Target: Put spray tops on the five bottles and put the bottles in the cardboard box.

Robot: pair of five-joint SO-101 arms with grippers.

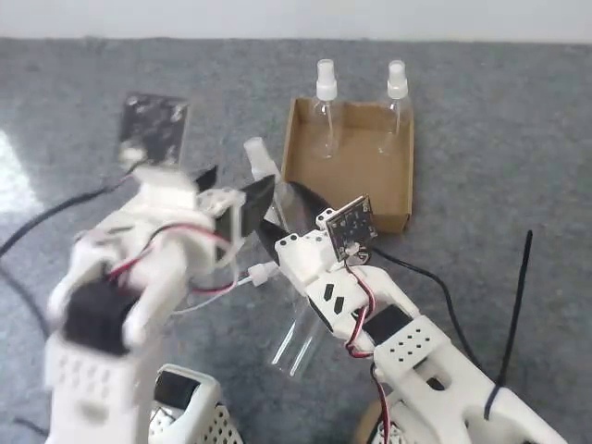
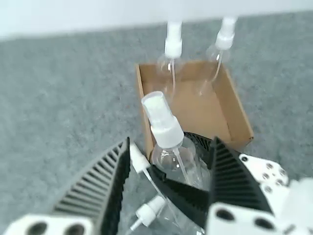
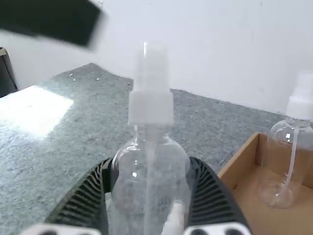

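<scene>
My right gripper (image 1: 287, 217) is shut on a clear bottle (image 3: 149, 171) that stands upright with a white spray top (image 1: 259, 157) on it, just left of the cardboard box (image 1: 356, 180). My left gripper (image 2: 170, 144) is open, both jaws to the left of that bottle (image 2: 168, 147), clear of it. In the high view the left gripper (image 1: 231, 185) sits close beside the spray top. Two capped bottles (image 1: 326, 106) (image 1: 396, 102) stand at the far end of the box (image 2: 205, 112).
Clear uncapped bottles (image 1: 296, 338) lie on the grey carpet between the two arms. Near them lie loose spray tops (image 1: 264, 273) (image 2: 146, 213). A black cable (image 1: 513, 305) runs along the right side. The near half of the box floor (image 3: 244, 186) is bare.
</scene>
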